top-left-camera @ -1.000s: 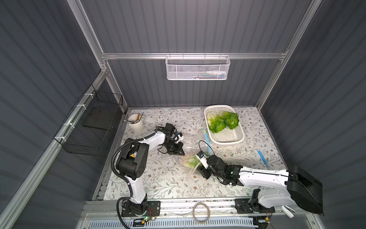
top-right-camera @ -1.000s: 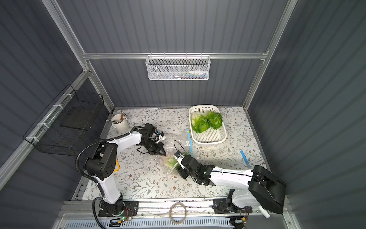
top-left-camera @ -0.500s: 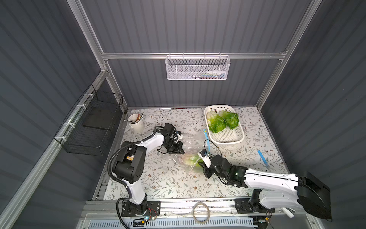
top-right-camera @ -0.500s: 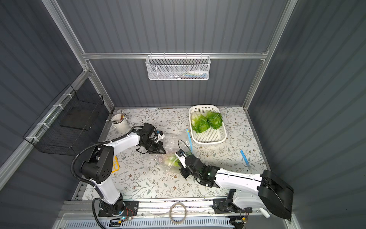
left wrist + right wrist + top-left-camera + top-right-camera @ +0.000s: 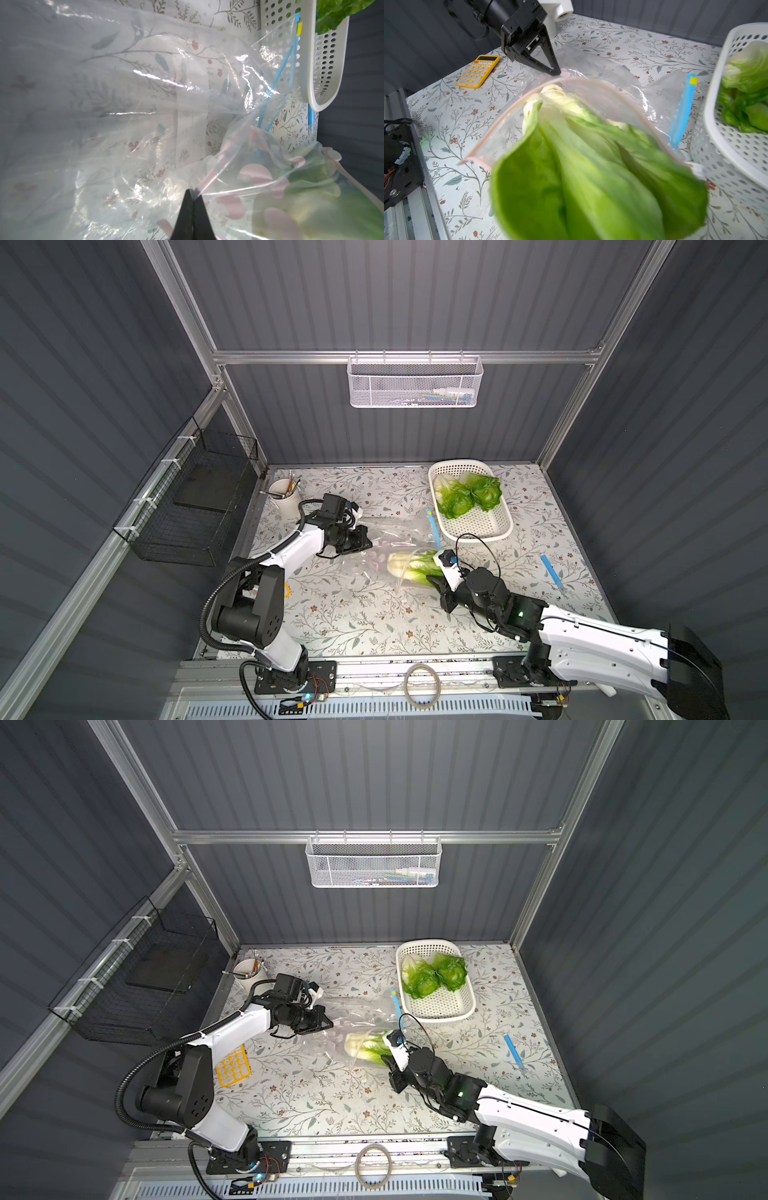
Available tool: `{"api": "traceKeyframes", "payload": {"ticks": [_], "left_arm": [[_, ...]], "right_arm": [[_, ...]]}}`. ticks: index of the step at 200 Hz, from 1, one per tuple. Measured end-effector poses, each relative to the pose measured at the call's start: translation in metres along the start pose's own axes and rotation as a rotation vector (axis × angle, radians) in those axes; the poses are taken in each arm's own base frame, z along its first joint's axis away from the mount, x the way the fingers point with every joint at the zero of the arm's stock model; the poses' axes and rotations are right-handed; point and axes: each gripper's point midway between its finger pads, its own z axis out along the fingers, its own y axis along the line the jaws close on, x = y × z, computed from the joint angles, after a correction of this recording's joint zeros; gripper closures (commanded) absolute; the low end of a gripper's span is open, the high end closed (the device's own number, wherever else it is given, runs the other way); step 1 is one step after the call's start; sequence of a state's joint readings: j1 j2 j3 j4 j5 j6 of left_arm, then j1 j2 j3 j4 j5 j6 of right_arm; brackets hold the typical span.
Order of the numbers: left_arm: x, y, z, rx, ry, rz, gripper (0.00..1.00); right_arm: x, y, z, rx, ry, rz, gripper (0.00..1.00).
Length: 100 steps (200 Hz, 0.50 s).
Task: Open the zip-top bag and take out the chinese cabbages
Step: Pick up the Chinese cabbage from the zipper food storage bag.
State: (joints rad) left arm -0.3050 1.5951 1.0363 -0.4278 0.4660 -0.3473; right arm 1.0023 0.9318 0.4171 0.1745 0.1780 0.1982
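A clear zip-top bag (image 5: 384, 549) with a pink rim (image 5: 500, 128) lies mid-table, its mouth open. One chinese cabbage (image 5: 409, 568) (image 5: 365, 1046) (image 5: 591, 166) lies half inside it, white base in, green tips out. My right gripper (image 5: 434, 578) (image 5: 386, 1058) is shut on those green tips; the leaves hide its fingers in the right wrist view. My left gripper (image 5: 365, 545) (image 5: 192, 192) (image 5: 555, 71) is shut on the bag's plastic at its far end. Two more cabbages (image 5: 455, 497) (image 5: 484, 491) lie in the white basket (image 5: 473, 526).
A second clear bag with a blue zip (image 5: 434, 524) lies beside the basket. A white cup (image 5: 284, 497) of brushes stands back left, a yellow calculator (image 5: 232, 1067) sits by the left arm's base, and a blue strip (image 5: 552, 576) lies at the right.
My right gripper has closed on the cabbage's green tips, and the right arm has risen higher over the table. The left gripper keeps its pinch on the bag.
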Motion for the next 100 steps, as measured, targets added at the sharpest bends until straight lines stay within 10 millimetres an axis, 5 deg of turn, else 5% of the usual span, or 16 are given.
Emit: {"api": "traceKeyframes", "payload": {"ticks": [100], "left_arm": [[-0.019, 0.01, -0.026, -0.125, -0.131, 0.026, 1.0]], "right_arm": [[-0.019, -0.016, -0.026, 0.065, -0.077, 0.022, 1.0]]}}
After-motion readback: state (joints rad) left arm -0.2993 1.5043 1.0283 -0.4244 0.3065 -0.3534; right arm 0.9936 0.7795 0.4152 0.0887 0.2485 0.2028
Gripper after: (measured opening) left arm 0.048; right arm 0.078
